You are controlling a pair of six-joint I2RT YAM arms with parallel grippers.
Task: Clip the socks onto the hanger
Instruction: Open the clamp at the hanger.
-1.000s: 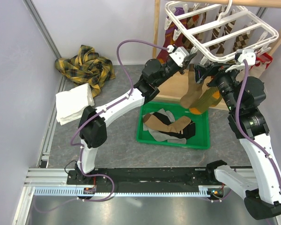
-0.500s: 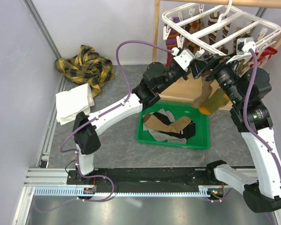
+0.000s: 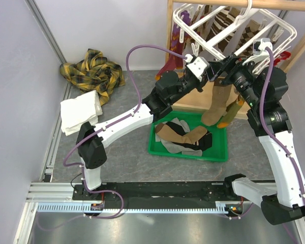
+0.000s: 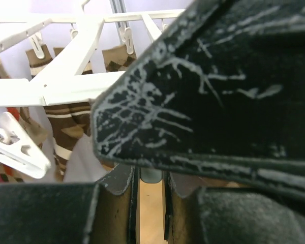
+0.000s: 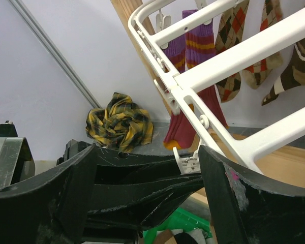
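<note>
The white grid hanger point(image 3: 234, 30) hangs tilted from the wooden bar at the back right, with several socks point(image 5: 199, 40) clipped to it. An olive-brown sock with an orange toe point(image 3: 216, 104) hangs at a slant under its near edge. My left gripper point(image 3: 206, 68) reaches up to that edge. In the right wrist view its black fingers close on a white clip point(image 5: 188, 161). The left wrist view shows the clip's end point(image 4: 151, 175) between tan cloth edges. My right gripper point(image 3: 233, 68) is just right of it, jaws wide apart point(image 5: 147, 188) and holding nothing.
A green bin point(image 3: 189, 154) with several loose socks point(image 3: 185, 136) sits below the hanger. A yellow plaid cloth point(image 3: 94, 71) and a folded white towel point(image 3: 81, 112) lie at the left. The wooden frame post point(image 3: 170, 30) stands behind the hanger.
The hanger's near edge has lifted and tilted more steeply. Both grippers shifted a little. The olive sock still hangs at a slant.
</note>
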